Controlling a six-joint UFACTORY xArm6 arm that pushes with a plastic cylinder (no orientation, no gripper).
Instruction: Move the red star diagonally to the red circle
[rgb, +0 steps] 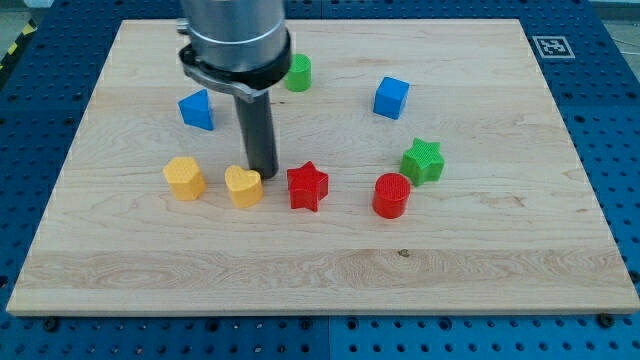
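Resting on the wooden board (330, 270), my tip (264, 176) is a bare rod with nothing to open or close; it stands just left of the red star (307, 186), touching the yellow heart (243, 186). Right of the star sits the red circle (391, 195), the green star (423, 160) just beyond. A yellow block (185, 178), blue blocks (198, 110) (391, 97) and a green block (298, 72) lie around.

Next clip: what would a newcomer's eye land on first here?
First the big dark arm at the view's top, its rod dropping to my tip, between the yellow heart and the red star. Next the two red pieces low in the middle: the star, and the red circle to its right, with a green star just above the circle.
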